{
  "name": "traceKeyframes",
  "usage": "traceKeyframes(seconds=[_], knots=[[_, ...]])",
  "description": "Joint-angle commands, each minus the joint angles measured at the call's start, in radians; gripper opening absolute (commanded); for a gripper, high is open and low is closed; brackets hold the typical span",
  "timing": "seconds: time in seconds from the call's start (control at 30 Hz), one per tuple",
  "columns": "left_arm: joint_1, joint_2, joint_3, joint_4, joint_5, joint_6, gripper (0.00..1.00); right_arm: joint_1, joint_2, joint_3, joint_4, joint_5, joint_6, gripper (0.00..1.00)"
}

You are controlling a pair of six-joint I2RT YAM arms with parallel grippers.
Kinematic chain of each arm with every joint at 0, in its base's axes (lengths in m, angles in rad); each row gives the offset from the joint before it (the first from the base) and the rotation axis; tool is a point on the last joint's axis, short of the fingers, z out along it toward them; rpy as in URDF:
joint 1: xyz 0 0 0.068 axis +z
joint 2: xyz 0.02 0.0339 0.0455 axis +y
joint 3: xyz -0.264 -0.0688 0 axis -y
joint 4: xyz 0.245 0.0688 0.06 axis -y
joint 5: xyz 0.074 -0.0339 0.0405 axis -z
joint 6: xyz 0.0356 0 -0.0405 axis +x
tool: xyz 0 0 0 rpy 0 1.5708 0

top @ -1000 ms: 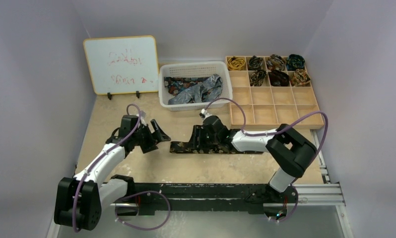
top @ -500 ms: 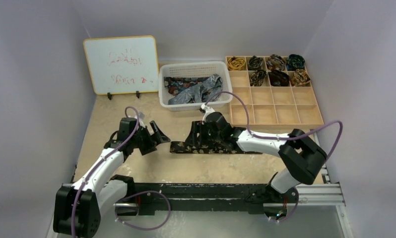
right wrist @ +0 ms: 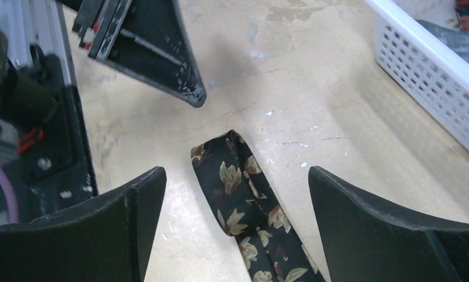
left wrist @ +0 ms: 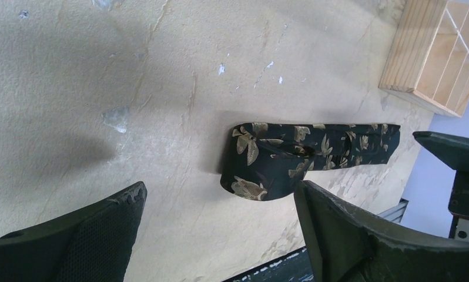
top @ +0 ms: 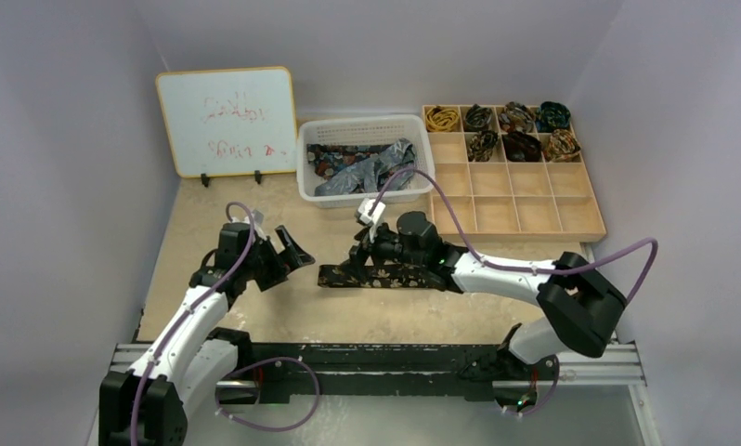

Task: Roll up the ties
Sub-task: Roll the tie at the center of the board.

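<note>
One of the ties, dark with gold leaf motifs, lies folded in a flat strip across the middle of the table. The right wrist view shows its left end between and below the wide-apart fingers of my right gripper, which touches nothing. My right gripper hovers over that end. My left gripper is open just left of the tie, which lies beyond its fingers, untouched. More loose ties fill the white basket. Several rolled ties sit in the wooden tray's back rows.
The wooden compartment tray stands at the back right, the basket at back centre and a whiteboard at the back left. A metal rail runs along the near edge. One left finger shows close ahead in the right wrist view.
My right gripper has opened wide and risen higher above the tie. My left gripper opened a little more and stayed in place.
</note>
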Motion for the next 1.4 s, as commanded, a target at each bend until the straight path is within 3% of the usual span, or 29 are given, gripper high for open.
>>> traceKeyframes(seconds=[0.0, 0.13, 0.43, 0.67, 1.17, 1.37], knots=[[0.008, -0.013, -0.011, -0.006, -0.016, -0.013, 0.95, 0.041, 0.016, 0.001, 0.004, -0.091, -0.260, 0.93], [0.008, -0.013, -0.011, -0.007, -0.018, -0.014, 0.95, 0.096, 0.075, 0.056, -0.115, -0.112, -0.381, 0.93], [0.008, -0.012, -0.002, -0.011, -0.013, -0.008, 0.95, 0.112, 0.157, 0.108, -0.176, -0.042, -0.469, 0.93], [0.008, 0.015, 0.008, -0.010, -0.017, 0.003, 0.95, 0.112, 0.238, 0.186, -0.257, -0.072, -0.533, 0.93], [0.008, -0.004, 0.007, -0.015, -0.020, -0.003, 0.95, 0.076, 0.438, 0.329, -0.369, -0.137, -0.599, 0.76], [0.008, 0.007, 0.007, -0.010, -0.015, 0.001, 0.95, 0.065, 0.467, 0.348, -0.449, -0.167, -0.636, 0.61]])
